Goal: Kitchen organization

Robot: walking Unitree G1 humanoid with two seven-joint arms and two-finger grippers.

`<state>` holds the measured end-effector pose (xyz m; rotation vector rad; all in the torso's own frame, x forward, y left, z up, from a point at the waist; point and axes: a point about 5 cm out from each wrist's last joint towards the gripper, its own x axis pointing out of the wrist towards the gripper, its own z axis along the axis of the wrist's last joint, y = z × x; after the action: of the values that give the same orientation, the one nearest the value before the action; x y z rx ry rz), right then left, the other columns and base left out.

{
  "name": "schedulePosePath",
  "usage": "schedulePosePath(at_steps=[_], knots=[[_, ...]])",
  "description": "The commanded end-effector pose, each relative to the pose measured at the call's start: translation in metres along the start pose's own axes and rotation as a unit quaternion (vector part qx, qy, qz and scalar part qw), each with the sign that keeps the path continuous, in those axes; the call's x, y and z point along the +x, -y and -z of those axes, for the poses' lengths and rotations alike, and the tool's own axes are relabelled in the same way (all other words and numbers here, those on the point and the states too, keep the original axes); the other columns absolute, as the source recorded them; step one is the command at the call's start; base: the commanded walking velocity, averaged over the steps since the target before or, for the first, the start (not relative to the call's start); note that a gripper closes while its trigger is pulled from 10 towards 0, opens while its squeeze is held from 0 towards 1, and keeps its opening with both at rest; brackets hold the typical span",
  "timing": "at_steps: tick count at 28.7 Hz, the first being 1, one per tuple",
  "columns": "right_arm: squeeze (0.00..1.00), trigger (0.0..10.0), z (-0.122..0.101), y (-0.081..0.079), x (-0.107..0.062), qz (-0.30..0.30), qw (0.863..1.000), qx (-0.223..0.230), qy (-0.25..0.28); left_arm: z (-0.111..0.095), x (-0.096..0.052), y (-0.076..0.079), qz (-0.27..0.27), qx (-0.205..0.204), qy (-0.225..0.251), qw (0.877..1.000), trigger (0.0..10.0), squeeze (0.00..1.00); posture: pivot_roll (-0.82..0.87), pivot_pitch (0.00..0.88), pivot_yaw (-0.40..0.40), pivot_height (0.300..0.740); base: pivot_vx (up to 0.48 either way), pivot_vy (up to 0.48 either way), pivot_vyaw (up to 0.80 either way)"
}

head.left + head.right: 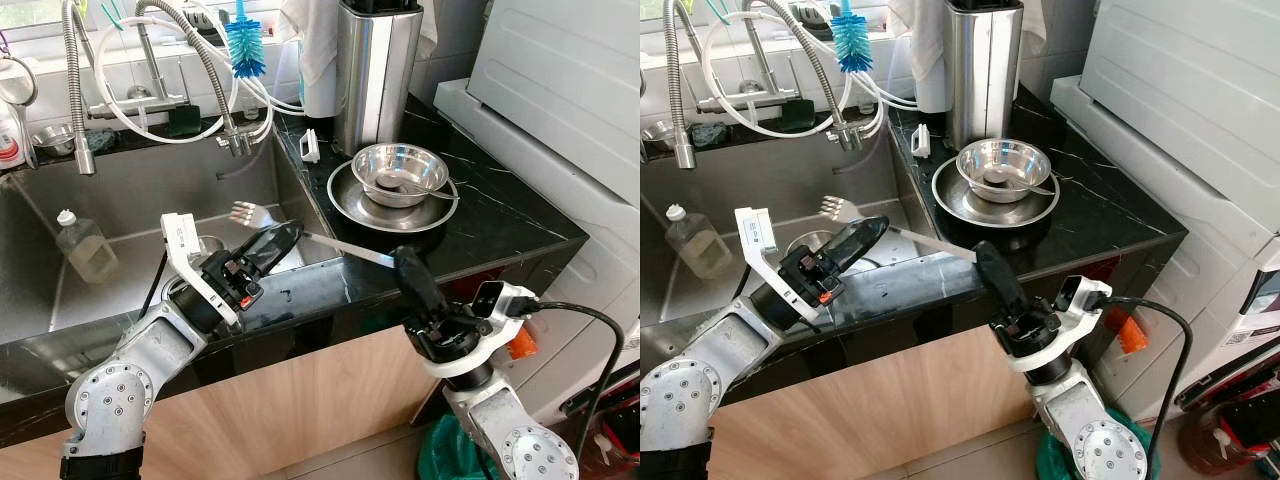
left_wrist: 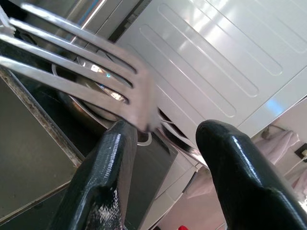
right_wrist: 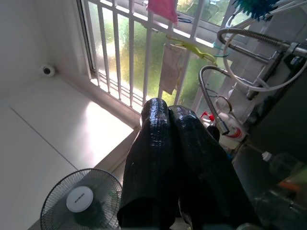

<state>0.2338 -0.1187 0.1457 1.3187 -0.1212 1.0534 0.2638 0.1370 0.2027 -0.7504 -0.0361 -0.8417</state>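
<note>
Held out over the front edge of a steel sink [image 1: 120, 190]: a silver fork [image 1: 262, 220], gripped by the end of its handle in the right gripper [image 1: 408, 272], black fingers pinched closed on it, tines reaching toward the basin. Close beside the tines, the left gripper [image 1: 268, 245], fingers spread apart with the fork's neck near one finger [image 2: 103, 177], seemingly positioned to take it over. On the black marble counter [image 1: 490, 225] behind, a steel bowl [image 1: 400, 172] nested in a steel plate [image 1: 345, 200], likely a destination. A plastic bottle [image 1: 85, 248] standing in the basin.
</note>
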Motion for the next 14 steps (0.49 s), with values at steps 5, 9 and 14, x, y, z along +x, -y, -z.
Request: schedulePosePath(at_steps=[5,9,14], knots=[[0.0,10.0,0.0035,-0.0056,0.0018,-0.016,1.0,0.0,-0.013,-0.0027,0.0002,0.0028,-0.001,0.014,0.0,1.0,7.1,0.0,0.04,0.046,0.021,0.74,0.0,0.0,0.0],[0.0,10.0,0.0037,-0.0046,0.0003,-0.01,1.0,-0.002,-0.014,-0.0042,-0.0008,0.0002,-0.01,0.011,0.008,1.0,0.0,0.0,0.04,0.046,0.02,0.74,0.0,0.0,0.0],[0.0,10.0,0.0039,-0.0032,-0.0001,-0.007,1.0,-0.015,-0.017,-0.0054,-0.0008,-0.0031,-0.02,0.009,0.015,1.0,0.0,0.0,0.04,0.045,0.021,0.74,0.0,0.0,0.0]])
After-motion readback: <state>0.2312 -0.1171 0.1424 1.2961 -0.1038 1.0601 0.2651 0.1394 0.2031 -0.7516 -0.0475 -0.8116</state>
